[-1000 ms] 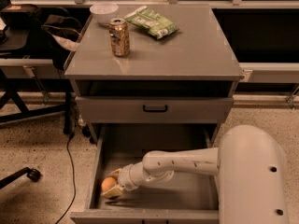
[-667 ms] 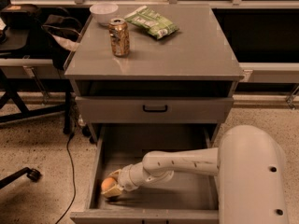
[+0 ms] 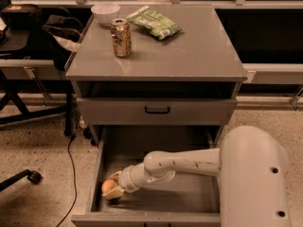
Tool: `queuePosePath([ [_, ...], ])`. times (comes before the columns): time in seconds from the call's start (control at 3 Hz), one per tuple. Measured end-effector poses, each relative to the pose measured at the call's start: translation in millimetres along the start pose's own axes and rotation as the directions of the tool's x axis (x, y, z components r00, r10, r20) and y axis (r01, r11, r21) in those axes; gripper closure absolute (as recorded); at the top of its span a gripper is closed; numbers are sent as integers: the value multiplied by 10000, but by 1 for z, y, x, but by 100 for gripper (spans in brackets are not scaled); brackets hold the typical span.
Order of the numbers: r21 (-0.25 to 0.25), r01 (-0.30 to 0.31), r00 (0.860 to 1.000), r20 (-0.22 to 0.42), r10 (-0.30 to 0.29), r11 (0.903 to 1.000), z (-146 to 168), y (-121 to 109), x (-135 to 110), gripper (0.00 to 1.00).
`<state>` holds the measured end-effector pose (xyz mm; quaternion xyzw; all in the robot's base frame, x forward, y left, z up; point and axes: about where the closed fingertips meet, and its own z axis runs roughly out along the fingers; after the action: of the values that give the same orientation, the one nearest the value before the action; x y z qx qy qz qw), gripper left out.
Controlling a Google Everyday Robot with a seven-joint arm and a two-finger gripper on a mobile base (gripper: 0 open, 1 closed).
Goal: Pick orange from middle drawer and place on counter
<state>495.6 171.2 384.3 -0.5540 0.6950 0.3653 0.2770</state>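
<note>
The orange point(image 3: 108, 186) lies in the front left corner of the open middle drawer point(image 3: 163, 143), low under the front edge of the counter point(image 3: 189, 56). The gripper point(image 3: 115, 192) is down in that same corner, right against the fruit on its right side. It has just clamped on the orange.

I judge the orange to be light and firm, with a smooth skin that can slip or roll. A hold across its widest part, not too hard, seems best to me.

The underside of the fruit is hidden by the gripper and by shadow, and the drawer's front is partly cut off. On the counter a can point(image 3: 121, 37), a white bowl point(image 3: 105, 12) and a green bag point(image 3: 154, 21) stand toward the back left corner.
</note>
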Motion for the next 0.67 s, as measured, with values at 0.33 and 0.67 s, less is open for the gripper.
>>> queuePosePath([
  [0.33,-251,165,9997,160,-161,9995,-12,0,-11,100],
  [0.67,-553,392,9984,424,-369,9977,-36,-3,-22,100],
])
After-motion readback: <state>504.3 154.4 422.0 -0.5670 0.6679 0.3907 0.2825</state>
